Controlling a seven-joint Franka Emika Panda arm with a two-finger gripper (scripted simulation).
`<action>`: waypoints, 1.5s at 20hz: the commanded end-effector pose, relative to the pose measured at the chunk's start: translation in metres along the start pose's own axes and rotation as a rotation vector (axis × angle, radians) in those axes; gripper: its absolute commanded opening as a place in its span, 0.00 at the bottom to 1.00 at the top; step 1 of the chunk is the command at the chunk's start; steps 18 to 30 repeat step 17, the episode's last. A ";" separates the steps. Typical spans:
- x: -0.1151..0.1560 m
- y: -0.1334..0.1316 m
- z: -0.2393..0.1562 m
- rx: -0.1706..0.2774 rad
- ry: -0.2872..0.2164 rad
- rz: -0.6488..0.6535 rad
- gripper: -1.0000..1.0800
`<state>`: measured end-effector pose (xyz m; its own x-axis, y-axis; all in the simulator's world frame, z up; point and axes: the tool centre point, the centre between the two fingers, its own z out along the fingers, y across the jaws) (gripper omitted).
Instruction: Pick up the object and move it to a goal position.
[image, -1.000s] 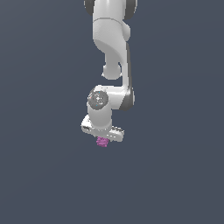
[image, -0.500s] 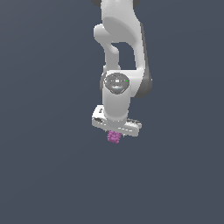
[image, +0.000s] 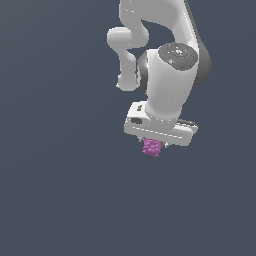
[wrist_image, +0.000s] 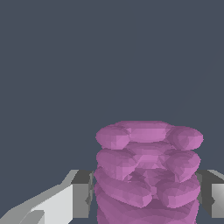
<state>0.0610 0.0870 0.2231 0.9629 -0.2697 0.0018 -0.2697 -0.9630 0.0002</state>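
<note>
Tool pinching the object, a small magenta ridged lump, between its fingers. Object tucked right under the white hand body in the exterior view, poking out just below it, much narrower than the hand. In the wrist view, object fills the gap between both dark pads, stacked bumpy rings, touching the pads on either side. White arm hanging down from the top of the exterior view. Plain dark grey-blue background all round; supporting surface not discernible.

Gripper — clamped, pointing down
</note>
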 end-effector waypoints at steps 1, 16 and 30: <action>-0.001 -0.015 -0.019 -0.001 -0.001 0.001 0.00; 0.000 -0.047 -0.057 0.000 -0.002 0.001 0.00; 0.000 -0.047 -0.057 0.000 -0.002 0.001 0.00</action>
